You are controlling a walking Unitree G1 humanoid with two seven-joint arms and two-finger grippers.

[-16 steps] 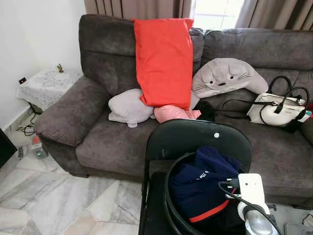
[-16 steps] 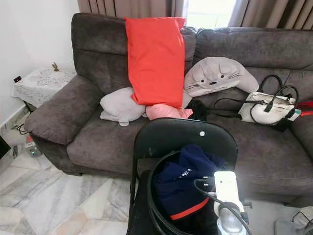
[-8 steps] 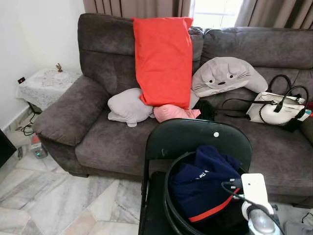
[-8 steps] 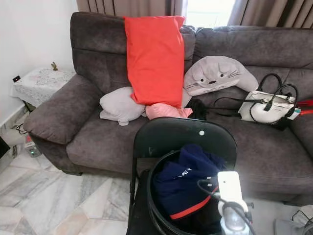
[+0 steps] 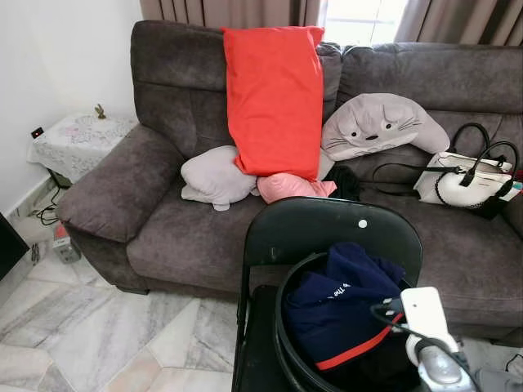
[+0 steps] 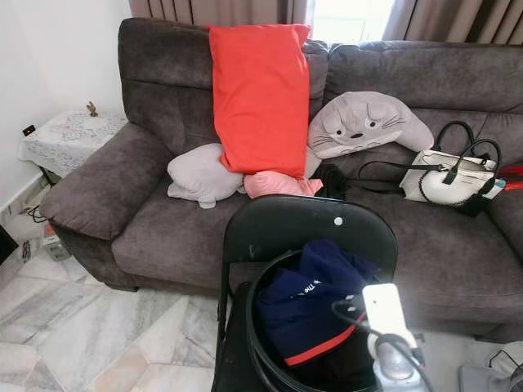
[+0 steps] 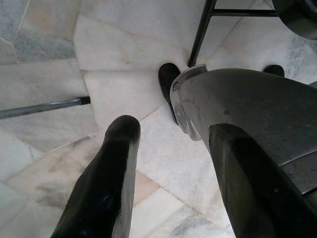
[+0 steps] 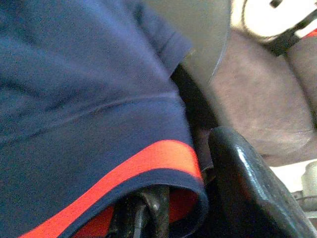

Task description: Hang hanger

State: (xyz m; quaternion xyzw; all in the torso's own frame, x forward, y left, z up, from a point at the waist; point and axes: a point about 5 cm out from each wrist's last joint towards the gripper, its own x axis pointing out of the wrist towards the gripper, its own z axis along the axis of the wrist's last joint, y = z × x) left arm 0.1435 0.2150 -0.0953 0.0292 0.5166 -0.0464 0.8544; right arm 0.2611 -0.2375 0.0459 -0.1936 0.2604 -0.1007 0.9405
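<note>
Hanger unseen; grey sofa (image 5: 188,237), marble floor (image 5: 98,327), blk chair (image 5: 327,229).

We see bright daylight entering through the window (image 5: 353,18) at the top centre of the head views, blown out to white between the curtains. The sofa (image 5: 163,229) is evenly lit and sharp. At lower right, the white wrist housing (image 5: 423,310) glares, slightly blurred. Our right wrist view is soft and grainy, the navy garment (image 8: 84,99) out of focus; the left wrist view is crisp, with glossy highlights on the black fingers (image 7: 106,183).
</note>
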